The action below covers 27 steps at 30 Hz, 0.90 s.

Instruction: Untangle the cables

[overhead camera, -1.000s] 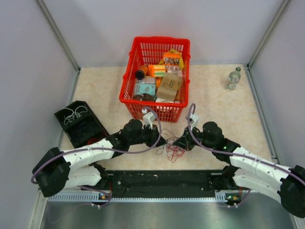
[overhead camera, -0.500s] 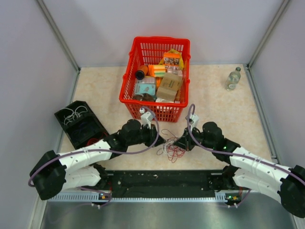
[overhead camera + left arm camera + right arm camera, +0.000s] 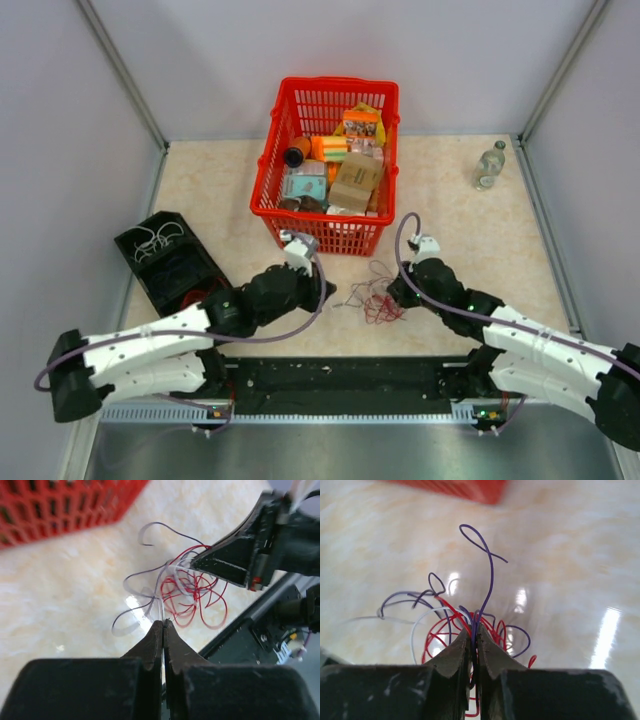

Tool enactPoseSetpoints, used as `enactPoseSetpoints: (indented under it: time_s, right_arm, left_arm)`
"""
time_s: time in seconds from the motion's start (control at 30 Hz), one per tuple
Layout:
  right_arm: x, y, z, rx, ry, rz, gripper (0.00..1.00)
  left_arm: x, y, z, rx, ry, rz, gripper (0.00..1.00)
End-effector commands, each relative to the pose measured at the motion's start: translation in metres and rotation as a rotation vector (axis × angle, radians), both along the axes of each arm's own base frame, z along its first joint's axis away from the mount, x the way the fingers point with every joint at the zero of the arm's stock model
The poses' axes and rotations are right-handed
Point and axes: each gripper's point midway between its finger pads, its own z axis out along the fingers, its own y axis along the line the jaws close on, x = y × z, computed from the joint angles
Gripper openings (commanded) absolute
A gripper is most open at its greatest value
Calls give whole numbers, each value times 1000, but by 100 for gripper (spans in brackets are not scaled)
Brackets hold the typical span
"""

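Firmly closed, right hand (image 3: pixel 474 636) pinches the cables (image 3: pixel 377 308); left hand (image 3: pixel 163 623) closed.

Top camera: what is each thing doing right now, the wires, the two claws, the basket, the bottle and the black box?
cables, tangled in a loose clump
right gripper, shut on several strands of the cables
left gripper, shut at the clump's edge; cannot tell if it pinches a strand
red basket, upright, filled with boxes and packets
bottle, looks upright, standing alone
black box, open on top, whitish wires inside

top view looks down from behind, wrist views close, sharing the cables (image 3: pixel 192 594)
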Motion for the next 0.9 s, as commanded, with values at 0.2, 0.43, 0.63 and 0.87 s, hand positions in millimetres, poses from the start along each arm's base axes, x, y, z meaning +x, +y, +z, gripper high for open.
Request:
enactPoseSetpoints:
  time_s: [0.2, 0.43, 0.63, 0.87]
  right_arm:
    - [17, -125, -27, -298, -10, -673, 0]
    - [10, -166, -27, -254, 23, -905, 0]
    - [11, -175, -27, -239, 31, -968, 3]
    - [16, -149, -21, -169, 13, -797, 43]
  left_arm:
    - [30, 146, 135, -21, -383, 540, 0]
    - [13, 282, 207, 115, -518, 892, 0]
    - [-18, 369, 284, 61, -579, 1030, 0]
    - [-13, 303, 304, -127, -605, 740, 0]
